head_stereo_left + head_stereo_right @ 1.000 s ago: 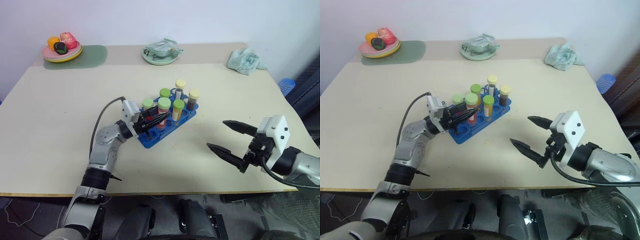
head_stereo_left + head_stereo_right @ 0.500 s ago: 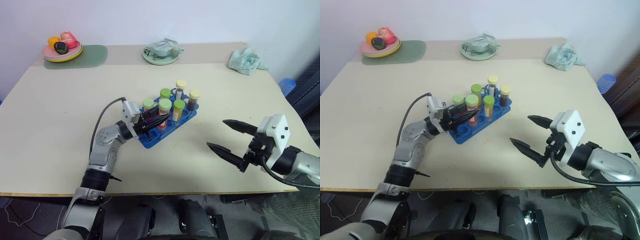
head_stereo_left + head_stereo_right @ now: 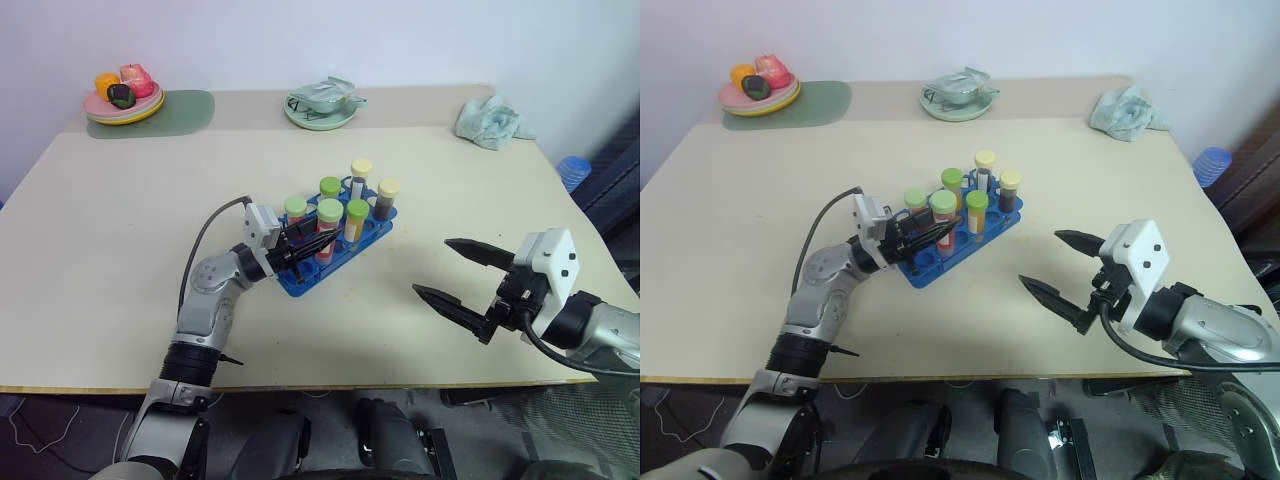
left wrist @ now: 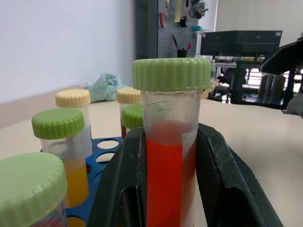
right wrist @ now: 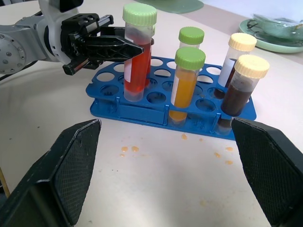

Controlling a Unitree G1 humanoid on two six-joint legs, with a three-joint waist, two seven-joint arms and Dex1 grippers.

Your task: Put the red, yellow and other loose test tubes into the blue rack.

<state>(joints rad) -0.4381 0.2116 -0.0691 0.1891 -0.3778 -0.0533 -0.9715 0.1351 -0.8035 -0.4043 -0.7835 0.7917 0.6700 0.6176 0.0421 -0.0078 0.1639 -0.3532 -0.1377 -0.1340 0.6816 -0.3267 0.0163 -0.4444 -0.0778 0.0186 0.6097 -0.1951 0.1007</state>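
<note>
Nearly done, I'd say; left tool (image 3: 312, 243) clamped on the red test tube (image 5: 136, 71), already seated in the blue rack (image 3: 335, 250); right tool (image 3: 452, 272) spread wide, well off the rack; no loose tubes visible.

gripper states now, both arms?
Left gripper: shut on the red tube, tube seated in the rack.
Right gripper: open, holding nothing.

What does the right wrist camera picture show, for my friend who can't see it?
The left tool is shut on a green-capped red tube, standing upright in the blue rack. Other capped tubes stand in the rack, including an orange tube and a dark brown tube. The right tool's wide-apart black fingers frame the scene.
</note>
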